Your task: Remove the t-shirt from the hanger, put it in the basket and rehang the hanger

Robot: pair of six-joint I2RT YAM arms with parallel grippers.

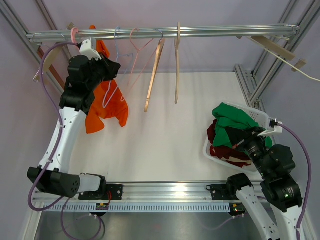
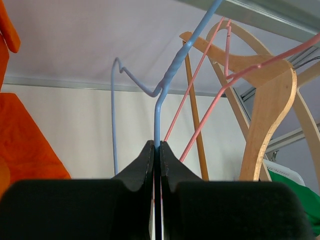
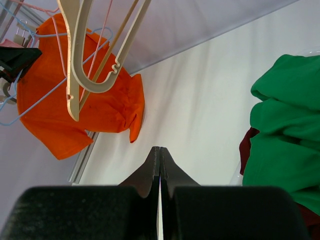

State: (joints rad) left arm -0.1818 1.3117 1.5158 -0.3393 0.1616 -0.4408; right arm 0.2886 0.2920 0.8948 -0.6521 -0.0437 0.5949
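The orange t-shirt [image 1: 106, 104] hangs crumpled at the left end of the rail [image 1: 210, 32]. It also shows in the left wrist view [image 2: 25, 145] and in the right wrist view [image 3: 75, 112]. My left gripper [image 1: 114, 67] is raised beside the shirt's top and is shut [image 2: 157, 146] on the thin blue wire hanger [image 2: 167, 77]. A light hanger wire shows against the shirt's front. My right gripper [image 1: 239, 144] is raised in front of the basket, shut and empty [image 3: 160, 149].
A pink wire hanger [image 2: 210, 100] and two wooden hangers [image 1: 152, 75] [image 1: 176, 65] hang on the rail right of the blue one. A white basket [image 1: 256, 116] at the right holds green [image 3: 285, 125] and maroon clothes. Frame posts stand at the corners.
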